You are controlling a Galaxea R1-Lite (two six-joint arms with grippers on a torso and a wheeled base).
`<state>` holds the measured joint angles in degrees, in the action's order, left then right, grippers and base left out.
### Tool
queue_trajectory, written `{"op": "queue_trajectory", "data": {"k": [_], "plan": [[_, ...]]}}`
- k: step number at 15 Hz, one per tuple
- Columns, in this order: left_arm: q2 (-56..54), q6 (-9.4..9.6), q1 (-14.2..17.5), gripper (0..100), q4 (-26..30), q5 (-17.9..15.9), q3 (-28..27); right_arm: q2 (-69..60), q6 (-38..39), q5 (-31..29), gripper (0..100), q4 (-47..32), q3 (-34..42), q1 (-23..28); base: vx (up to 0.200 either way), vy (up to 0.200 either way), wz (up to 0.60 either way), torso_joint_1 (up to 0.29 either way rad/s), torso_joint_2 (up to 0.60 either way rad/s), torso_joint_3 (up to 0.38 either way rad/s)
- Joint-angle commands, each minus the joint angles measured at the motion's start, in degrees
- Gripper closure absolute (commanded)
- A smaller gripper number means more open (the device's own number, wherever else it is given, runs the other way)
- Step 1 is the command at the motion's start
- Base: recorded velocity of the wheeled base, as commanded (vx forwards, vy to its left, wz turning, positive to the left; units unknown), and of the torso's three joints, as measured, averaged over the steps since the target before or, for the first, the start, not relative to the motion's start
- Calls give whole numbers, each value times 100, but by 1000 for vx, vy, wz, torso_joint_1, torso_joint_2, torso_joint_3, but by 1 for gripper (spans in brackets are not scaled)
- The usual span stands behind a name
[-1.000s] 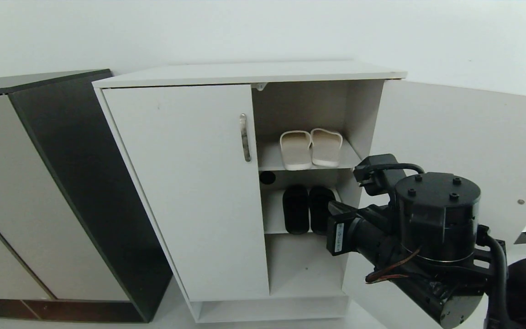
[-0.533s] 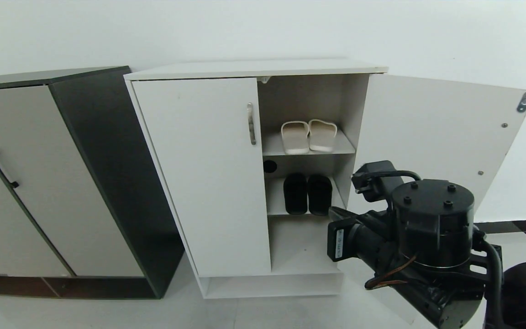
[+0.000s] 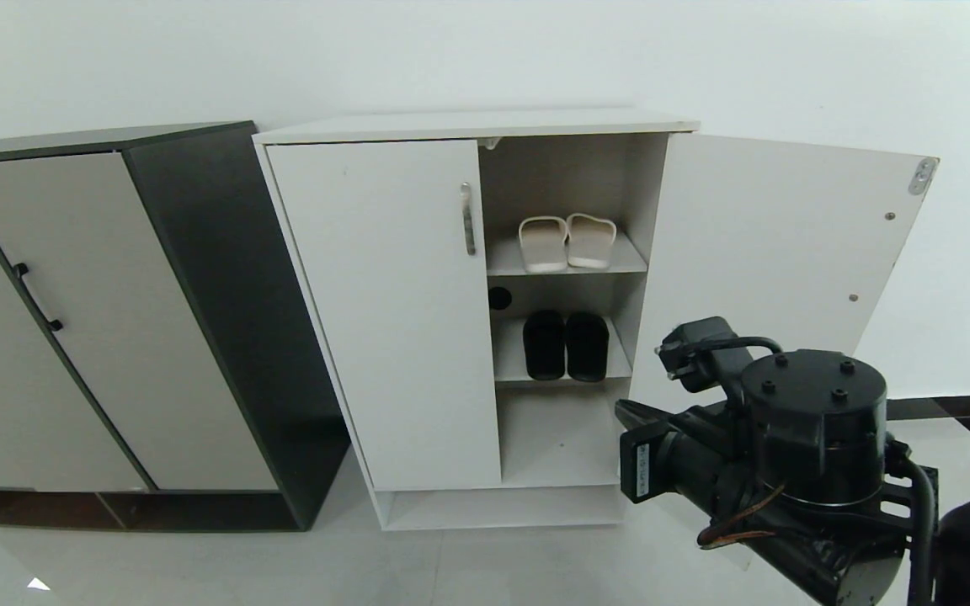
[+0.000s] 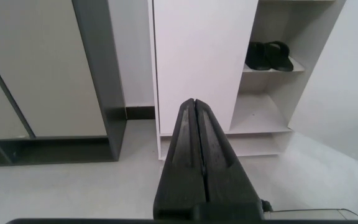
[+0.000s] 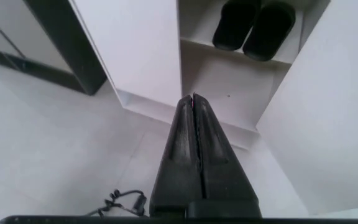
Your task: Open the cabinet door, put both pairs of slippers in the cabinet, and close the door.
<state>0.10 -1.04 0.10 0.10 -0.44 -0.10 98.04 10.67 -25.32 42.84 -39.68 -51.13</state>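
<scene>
Beside the open cabinet door [image 3: 771, 252], right arm [image 3: 796, 438] low, tool [image 5: 193, 99] closed.

The white cabinet [image 3: 384, 311] is seen finished in smooth, matt board, with its door handle [image 3: 468, 219] in shiny metal. The pale slippers [image 3: 567, 241] and black slippers [image 3: 565, 345] are shown in smooth, matt moulded material, seemingly rubber or foam. A faint sheen is carried by the floor [image 3: 451, 564].

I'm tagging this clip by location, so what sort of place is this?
Likely a home entryway or a mock-up of one: a white cabinet holding white slippers and black slippers, with a dark cabinet beside it.
</scene>
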Motion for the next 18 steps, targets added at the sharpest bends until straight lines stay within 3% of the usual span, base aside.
{"op": "queue_trajectory", "data": {"k": [1, 18], "plan": [[-1, -2, 8, 100, -1, 0, 1, 31, -82, -8, 100, 14, 92, 6, 0, 0, 0, 0, 0, 0], [-1, -2, 8, 100, -1, 0, 1, 128, -74, 18, 100, 155, 189, 6, 0, 0, 0, 0, 0, 0]]}}
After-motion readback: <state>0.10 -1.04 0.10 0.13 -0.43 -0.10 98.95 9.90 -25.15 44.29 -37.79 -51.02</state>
